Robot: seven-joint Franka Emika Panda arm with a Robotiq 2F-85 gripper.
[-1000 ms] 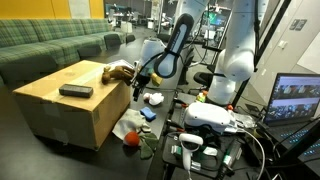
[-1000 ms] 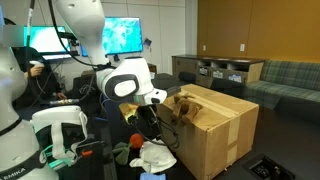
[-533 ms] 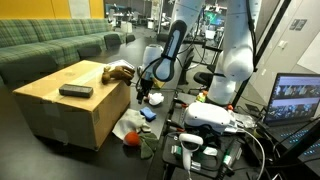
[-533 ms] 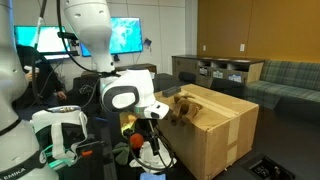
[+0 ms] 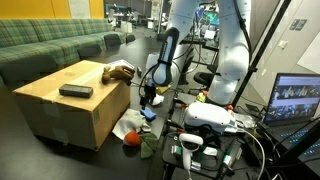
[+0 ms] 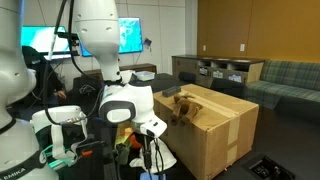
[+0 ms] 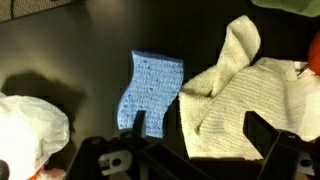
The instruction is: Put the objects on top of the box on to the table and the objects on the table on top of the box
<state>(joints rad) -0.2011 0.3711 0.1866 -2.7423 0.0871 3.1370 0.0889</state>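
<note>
Gripper point(image 5: 148, 97) hangs low over the table point(image 7: 80, 60), just off the box point(image 5: 70, 110) at its 3 o'clock side. Jaws are wide apart and hold nothing.

In the wrist view a blue sponge point(image 7: 150, 88) lies flat at 10 to 11 o'clock from the jaws. A cream towel point(image 7: 245, 95) sits at 2 o'clock, just beside the sponge. A white crumpled wad point(image 7: 30, 125) is at 9 o'clock.

The box top carries a dark flat slab point(image 5: 75, 90) and a brown lumpy object point(image 5: 120, 72). A small red item point(image 5: 131, 142) is down on the table.

Progress looks like zero swaps. Nothing from the table is on the box, and both box-top things are up there. Likely the sponge pick comes first, then everything else.
</note>
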